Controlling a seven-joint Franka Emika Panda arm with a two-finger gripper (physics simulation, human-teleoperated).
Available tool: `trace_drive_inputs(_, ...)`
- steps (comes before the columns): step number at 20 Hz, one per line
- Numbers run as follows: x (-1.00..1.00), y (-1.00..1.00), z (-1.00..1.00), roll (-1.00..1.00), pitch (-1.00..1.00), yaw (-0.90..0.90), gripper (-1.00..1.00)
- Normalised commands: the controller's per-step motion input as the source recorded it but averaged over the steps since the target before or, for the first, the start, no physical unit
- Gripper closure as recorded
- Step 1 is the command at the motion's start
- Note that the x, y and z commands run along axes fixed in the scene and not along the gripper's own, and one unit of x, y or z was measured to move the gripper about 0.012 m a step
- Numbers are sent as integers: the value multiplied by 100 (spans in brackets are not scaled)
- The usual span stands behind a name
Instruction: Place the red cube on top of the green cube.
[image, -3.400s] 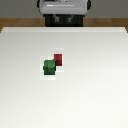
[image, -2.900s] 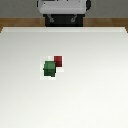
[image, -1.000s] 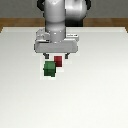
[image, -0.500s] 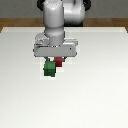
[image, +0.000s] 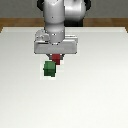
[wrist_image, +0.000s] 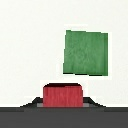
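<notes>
White tabletop (image: 100, 95) fills the exterior view: the gripper (image: 56, 56) is low over the red cube (image: 57, 59), which sits just behind the green cube (image: 49, 69), near it on the exterior view's right. Stacking is not done; lift, transfer and release appear to remain. Wrist view: red cube (wrist_image: 62, 95) sits at the gripper's base, green cube (wrist_image: 86, 52) apart, slightly rotated. Cubes show no long axis. Fingers are closed on the red cube.
</notes>
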Motion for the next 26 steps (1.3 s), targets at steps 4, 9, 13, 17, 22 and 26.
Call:
trace_drive_inputs(4,0,0,100,0,0,0,100)
trace_drive_inputs(9,0,0,100,0,0,0,100)
trace_drive_inputs(13,0,-25,0,0,0,0,100)
trace_drive_inputs(17,25,0,0,0,0,0,100)
trace_drive_inputs(22,40,-40,0,0,0,0,100)
trace_drive_inputs(26,100,0,0,0,0,0,100)
